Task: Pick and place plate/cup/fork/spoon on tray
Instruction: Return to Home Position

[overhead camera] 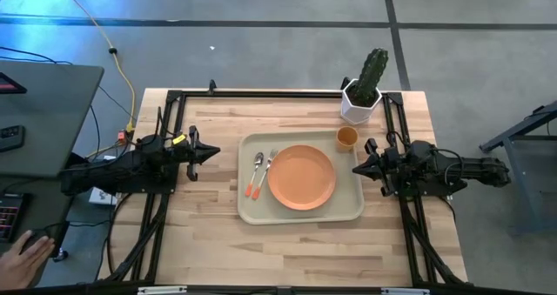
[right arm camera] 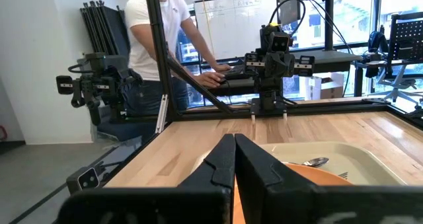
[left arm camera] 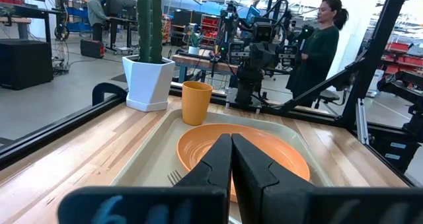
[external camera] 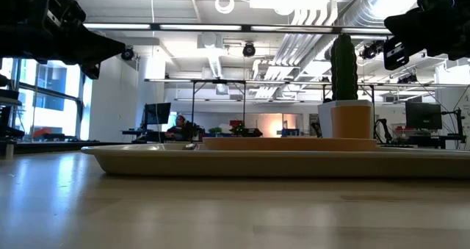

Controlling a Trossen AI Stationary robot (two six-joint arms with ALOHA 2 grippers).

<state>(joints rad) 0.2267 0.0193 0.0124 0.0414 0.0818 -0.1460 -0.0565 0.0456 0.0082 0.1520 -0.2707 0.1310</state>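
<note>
The beige tray (overhead camera: 348, 210) lies at the table's middle. The orange plate (overhead camera: 301, 177) rests flat on it, with the fork (overhead camera: 260, 177) and the spoon (overhead camera: 253, 175) lying side by side on the tray left of the plate. The orange cup (overhead camera: 346, 137) stands upright at the tray's far right corner; whether on the tray or just beyond its rim, I cannot tell. My left gripper (overhead camera: 216, 152) is shut and empty, left of the tray. My right gripper (overhead camera: 355, 168) is shut and empty, at the tray's right edge. Both hover above the table.
A white hexagonal pot with a cactus (overhead camera: 363, 93) stands at the table's far right, just behind the cup. Black frame rails (overhead camera: 261, 93) run along the table's edges. A person's hand (overhead camera: 22, 258) shows off the table at the near left. People stand in the room beyond.
</note>
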